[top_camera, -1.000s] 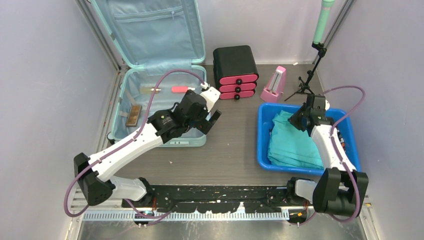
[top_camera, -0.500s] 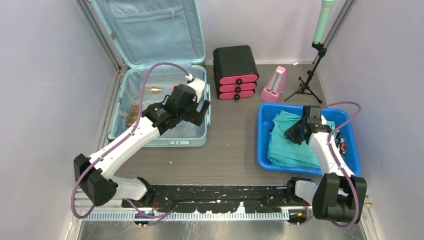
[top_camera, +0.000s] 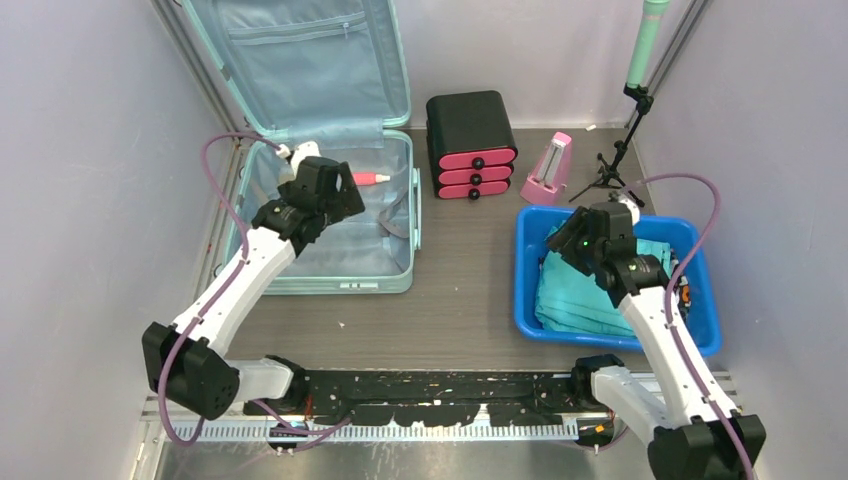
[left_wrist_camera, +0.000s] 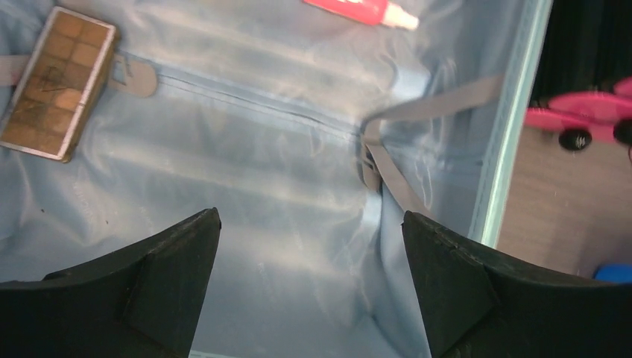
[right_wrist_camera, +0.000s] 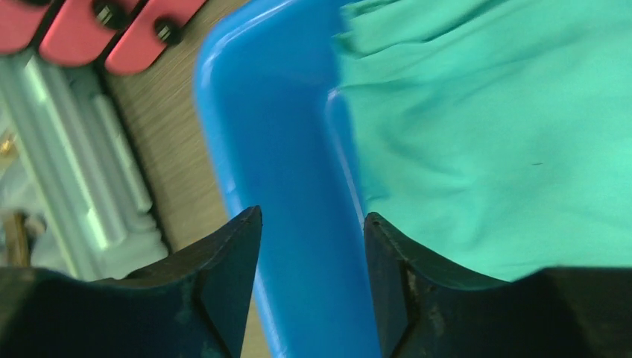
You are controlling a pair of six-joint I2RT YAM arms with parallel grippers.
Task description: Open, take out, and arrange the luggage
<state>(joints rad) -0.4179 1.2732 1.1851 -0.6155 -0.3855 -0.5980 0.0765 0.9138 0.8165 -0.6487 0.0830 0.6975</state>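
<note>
Top external: mint-green hard-shell suitcase (top_camera: 330, 280), lid up.
Left gripper (left_wrist_camera: 309, 224): wide apart, empty, over its interior.
Right gripper (right_wrist_camera: 313, 218): half-spread, empty, above blue plastic tub (right_wrist_camera: 283, 149).

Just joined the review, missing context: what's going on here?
The luggage lies open, lid up. The left gripper hovers open and empty over its inside, where a pink tube and a brown block lie. The right gripper, jaws apart and empty, hangs over the rim of the blue tub, beside the teal cloth in it. Nothing is held right now.
</note>
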